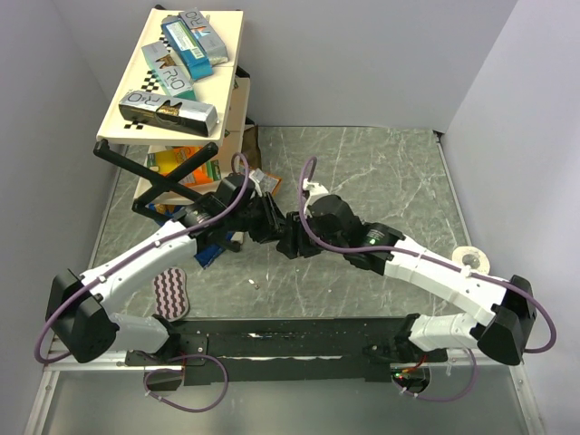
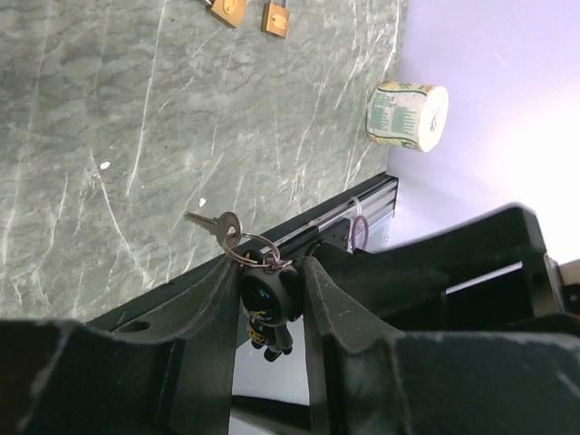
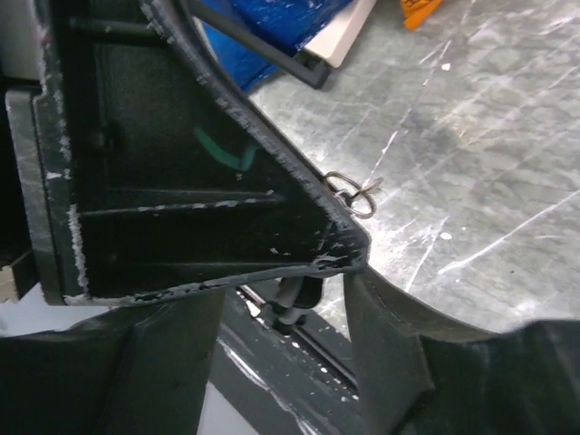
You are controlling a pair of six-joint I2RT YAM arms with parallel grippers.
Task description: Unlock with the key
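Observation:
My left gripper [image 2: 269,265] is shut on a small black figurine charm [image 2: 269,308]. A wire ring [image 2: 255,246] on top of the charm carries the key [image 2: 214,224], which sticks out to the left above the table. In the right wrist view the ring [image 3: 354,193] shows past the left gripper's finger, and the charm's legs [image 3: 295,304] hang below it. My right gripper [image 3: 281,304] is open, its jaws apart on either side of that fingertip and charm. Both grippers meet mid-table [image 1: 283,231]. Two brass padlocks [image 2: 228,10] lie further away on the table.
A tilted white board with several boxes [image 1: 172,63] stands on a black frame at the back left. A paper roll [image 1: 470,260] sits by the right arm, a striped pad [image 1: 169,294] by the left. A tiny pale bit [image 1: 255,283] lies near the black rail [image 1: 290,337].

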